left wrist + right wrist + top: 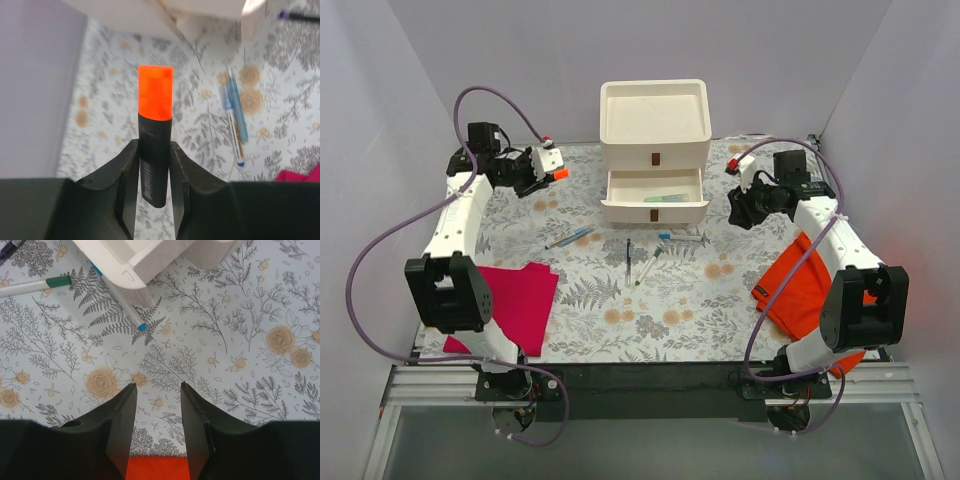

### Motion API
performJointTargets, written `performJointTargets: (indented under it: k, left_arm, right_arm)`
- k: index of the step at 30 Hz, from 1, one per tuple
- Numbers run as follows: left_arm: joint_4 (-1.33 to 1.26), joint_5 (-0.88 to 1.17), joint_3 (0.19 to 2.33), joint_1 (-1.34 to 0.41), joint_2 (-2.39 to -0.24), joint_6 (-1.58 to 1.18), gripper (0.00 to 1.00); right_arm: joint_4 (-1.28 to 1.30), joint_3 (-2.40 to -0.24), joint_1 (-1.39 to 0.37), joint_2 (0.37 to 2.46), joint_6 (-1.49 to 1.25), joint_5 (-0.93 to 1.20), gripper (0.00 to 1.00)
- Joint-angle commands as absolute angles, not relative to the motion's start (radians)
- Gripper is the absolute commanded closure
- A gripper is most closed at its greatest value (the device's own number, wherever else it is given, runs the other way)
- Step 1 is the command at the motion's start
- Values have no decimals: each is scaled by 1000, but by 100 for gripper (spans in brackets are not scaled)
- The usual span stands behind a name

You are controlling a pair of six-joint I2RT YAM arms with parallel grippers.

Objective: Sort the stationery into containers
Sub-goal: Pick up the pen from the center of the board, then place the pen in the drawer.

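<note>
Now the left fingers are gripping the orange-capped marker left of the open drawer, its long axis pointing cap-first toward that drawer, while the right fingers are hovering open and empty right of it.

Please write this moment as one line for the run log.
left gripper: shut on orange-capped marker | right gripper: open, empty | lower drawer: open | pens: several on table
</note>
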State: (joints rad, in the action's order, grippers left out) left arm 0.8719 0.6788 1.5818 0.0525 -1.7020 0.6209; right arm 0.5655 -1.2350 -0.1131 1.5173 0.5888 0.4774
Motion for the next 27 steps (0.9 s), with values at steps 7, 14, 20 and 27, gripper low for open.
performJointTargets:
  k: [7, 14, 20, 27]
  left_arm:
    - [536, 686, 1571, -241, -1601, 431, 100]
    - [451, 647, 1678, -348, -1758, 344, 100]
    - [439, 640, 1690, -400, -1812, 362, 100]
    - [417, 612, 1677, -439, -1825, 356, 77]
  right_arm:
    - [471, -1195, -104, 1468, 552, 485, 52]
    - [443, -1189, -104, 1465, 542, 497, 52]
    - [437, -1178, -104, 1456, 538, 511, 52]
    - [425, -1158, -103, 1448, 532, 531, 52]
